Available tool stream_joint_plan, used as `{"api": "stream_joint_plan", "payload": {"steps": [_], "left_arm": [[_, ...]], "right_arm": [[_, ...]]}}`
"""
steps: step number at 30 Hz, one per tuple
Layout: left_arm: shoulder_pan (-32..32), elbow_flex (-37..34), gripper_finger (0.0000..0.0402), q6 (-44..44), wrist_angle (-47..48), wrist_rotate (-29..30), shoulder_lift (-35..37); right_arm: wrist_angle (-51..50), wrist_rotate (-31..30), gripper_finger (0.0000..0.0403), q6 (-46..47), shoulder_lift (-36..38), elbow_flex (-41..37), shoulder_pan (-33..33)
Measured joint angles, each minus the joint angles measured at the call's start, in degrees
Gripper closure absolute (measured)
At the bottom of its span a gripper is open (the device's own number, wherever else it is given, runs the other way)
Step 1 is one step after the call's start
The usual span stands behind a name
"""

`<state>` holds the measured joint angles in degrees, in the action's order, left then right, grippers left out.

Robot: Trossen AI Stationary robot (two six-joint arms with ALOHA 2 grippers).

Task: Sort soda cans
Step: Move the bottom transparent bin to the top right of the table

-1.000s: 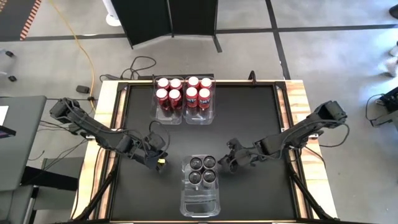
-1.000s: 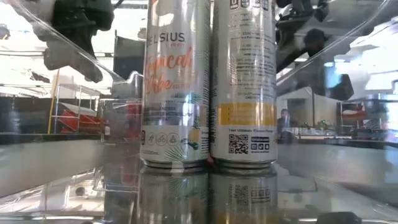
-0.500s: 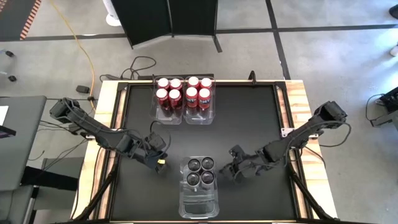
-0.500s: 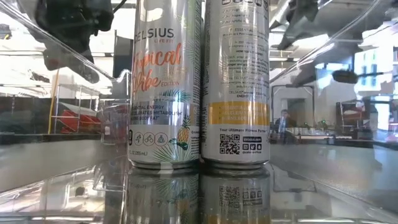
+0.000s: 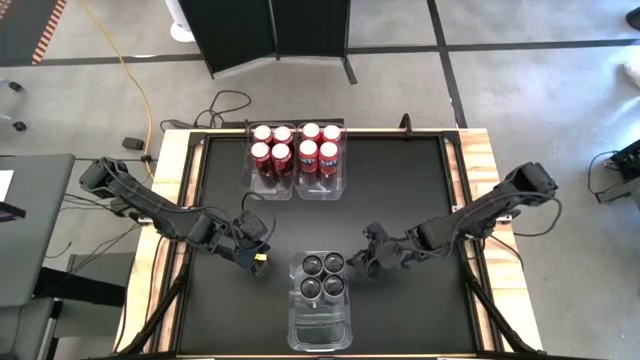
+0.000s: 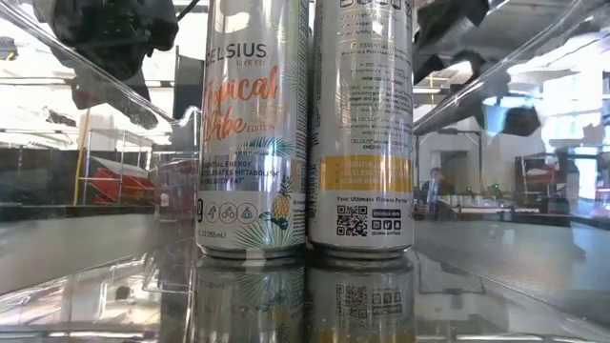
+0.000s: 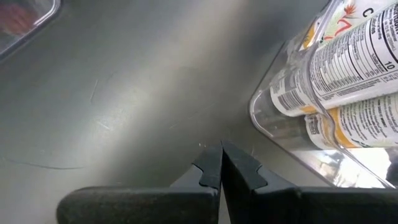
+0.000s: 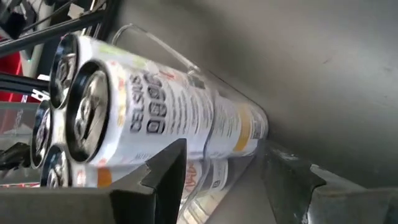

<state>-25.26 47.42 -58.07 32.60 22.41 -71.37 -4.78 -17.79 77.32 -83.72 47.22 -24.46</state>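
Note:
Several silver cans [image 5: 323,275] stand upright in the far half of a clear bin [image 5: 322,328] at the table's near middle; they fill the low view [image 6: 305,124]. Several red cans [image 5: 297,148] stand in two clear bins at the far middle. My right gripper [image 5: 360,264] is open, low beside the near bin's right wall, with the cans [image 8: 143,112] just ahead of its fingers [image 8: 165,171]. My left gripper [image 5: 258,262] is shut, low over the table left of that bin, which shows in its wrist view [image 7: 292,124]. My right gripper [image 8: 227,180] comes slanting down from the table's right at the clear bin's right wall [image 8: 258,140]. Whether a finger touches the wall, I cannot tell.
The black table top [image 5: 400,190] lies bare between the far bins and the near bin, and on both sides. The near bin's near half holds no cans. Wooden rails [image 5: 480,180] edge the table, and cables lie beyond its far edge.
My right gripper swung toward the near edge, away from the bin, then came back up beside the bin's right wall. In the low view the silver cans grew larger early on: the bin slid a little toward the near edge, then stayed. My left arm kept still.

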Motion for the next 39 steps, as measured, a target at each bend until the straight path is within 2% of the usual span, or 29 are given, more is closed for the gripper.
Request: {"api": "stream_joint_plan", "payload": {"steps": [8,15,23,27,39], "left_arm": [[0.0,0.0,0.04,-1.0,0.0,0.0,0.0],[0.0,0.0,0.04,-1.7,0.0,0.0,0.0],[0.9,0.0,0.04,-2.8,0.0,0.0,0.0],[1.0,0.0,0.04,-3.1,0.0,0.0,0.0],[1.0,0.0,0.04,-4.3,0.0,0.0,0.0]], "right_arm": [[-0.3,4.2,0.0191,-1.7,0.0,0.0,2.9],[-0.9,4.8,0.0195,-2.2,0.0,0.0,2.9],[0.3,5.7,0.022,-1.4,0.0,0.0,2.9],[-1.1,4.1,0.022,0.1,0.0,0.0,2.8],[1.9,5.5,0.0223,-0.7,-6.7,3.7,3.2]]}}
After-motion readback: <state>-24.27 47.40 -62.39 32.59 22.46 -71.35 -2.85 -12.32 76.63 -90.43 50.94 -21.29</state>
